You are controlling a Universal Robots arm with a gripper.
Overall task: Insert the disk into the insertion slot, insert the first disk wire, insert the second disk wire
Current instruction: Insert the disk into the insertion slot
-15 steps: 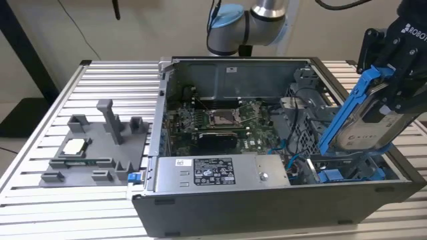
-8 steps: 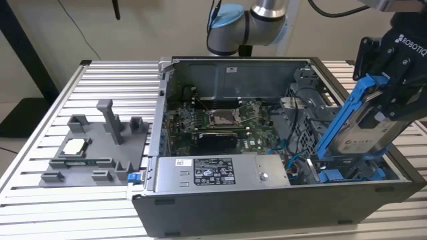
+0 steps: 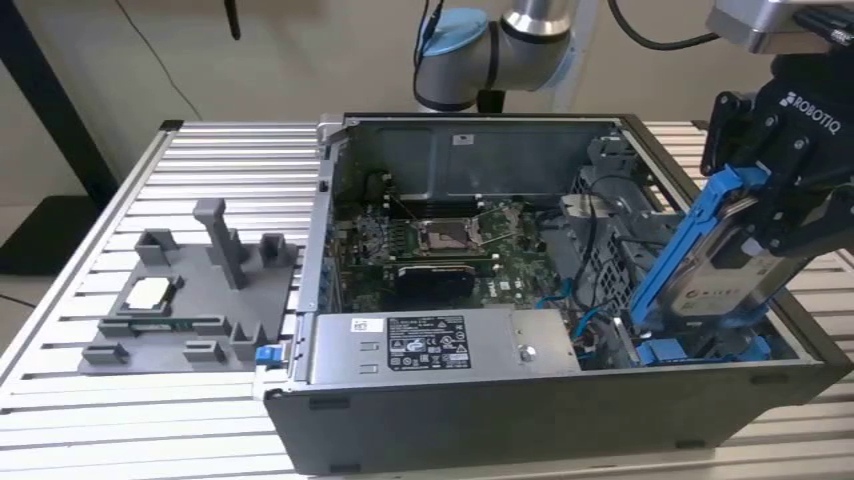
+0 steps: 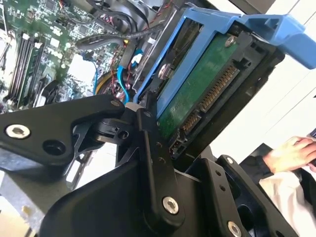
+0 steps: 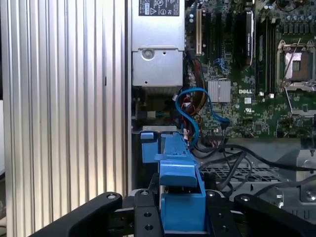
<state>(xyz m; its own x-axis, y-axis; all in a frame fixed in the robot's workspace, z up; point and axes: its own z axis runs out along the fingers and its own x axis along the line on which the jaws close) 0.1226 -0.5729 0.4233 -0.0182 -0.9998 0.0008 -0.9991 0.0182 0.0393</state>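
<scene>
Ribbed metal table (image 3: 214, 170) carries an open case (image 3: 534, 420), lying on its side with the inside facing up. The disk (image 3: 721, 285), in its blue carrier (image 3: 681, 250), stands steeply tilted over the corner of the case at the exterior view's right. Its lower end is down among the blue rails of the slot (image 3: 701, 350), though whether it touches them cannot be told. The gripper (image 3: 767, 215) is clamped on the disk, one black finger (image 4: 148, 133) pressed to each flat side of the carrier's upper end. In the second wrist view the disk's green circuit board (image 4: 197, 94) and its row of connector pins face the camera. In the first wrist view the carrier's blue end tab (image 5: 180, 177) sits between the two fingers.

Just beside the slot, a blue cable (image 5: 195, 108) loops up out of the case floor, and a bundle of black wires (image 5: 232, 153) runs across the perforated cage (image 5: 242, 173). The cage stands next to the disk, on the side toward the motherboard (image 3: 441, 235). A grey power supply (image 3: 427, 345) with a white label lies along the near wall, with the cables between it and the slot.

Well apart, on the table at the exterior view's left, sits a grey fixture tray (image 3: 187, 295). A person's hand (image 4: 291, 153) with a black sleeve shows beyond the table in the second wrist view.
</scene>
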